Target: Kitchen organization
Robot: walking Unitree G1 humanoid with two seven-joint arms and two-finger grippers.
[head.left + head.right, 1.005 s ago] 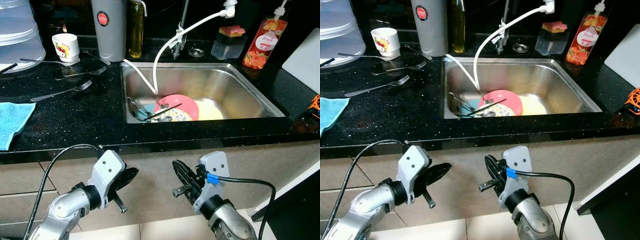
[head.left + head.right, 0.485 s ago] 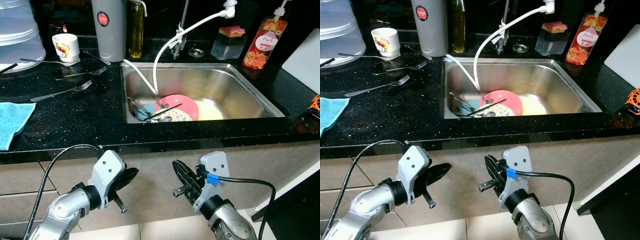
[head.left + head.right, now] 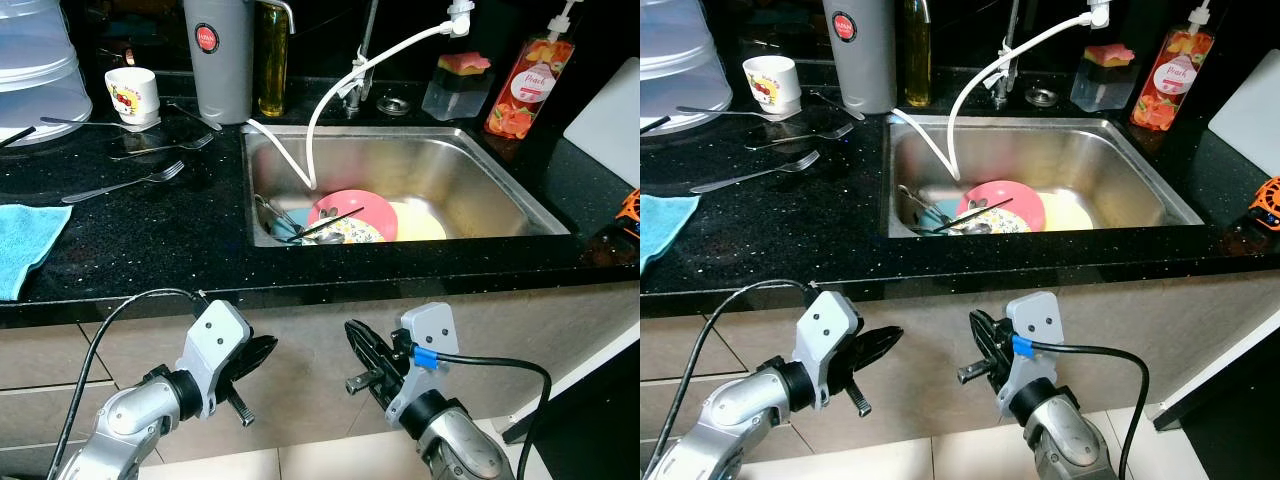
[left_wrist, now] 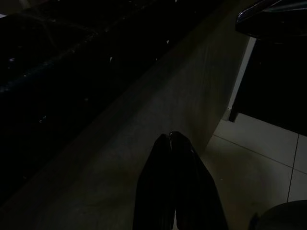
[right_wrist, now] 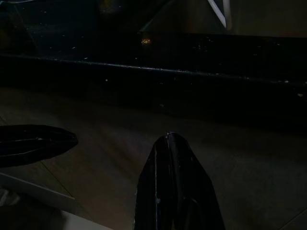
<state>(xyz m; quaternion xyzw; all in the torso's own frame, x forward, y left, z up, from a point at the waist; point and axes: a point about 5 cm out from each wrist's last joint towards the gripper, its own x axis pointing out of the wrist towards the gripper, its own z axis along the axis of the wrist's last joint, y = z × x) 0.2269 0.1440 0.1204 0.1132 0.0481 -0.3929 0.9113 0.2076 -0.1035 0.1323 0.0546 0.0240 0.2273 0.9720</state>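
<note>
Claws left (image 3: 262,352), right (image 3: 358,345): both pressed together | below sink (image 3: 470,160) dishes (image 3: 352,215)

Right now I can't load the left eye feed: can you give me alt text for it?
A steel sink set in a black counter holds a pink plate and cutlery. Forks, a mug and a blue cloth lie left of it. Both hands, left and right, hang shut below the counter edge.

The right gripper (image 5: 169,139) was seen with its black fingers pressed together, pointed at the dark counter edge (image 5: 201,76) and the dim cabinet front (image 5: 120,139). The left gripper (image 5: 72,140) lay beside it.
</note>
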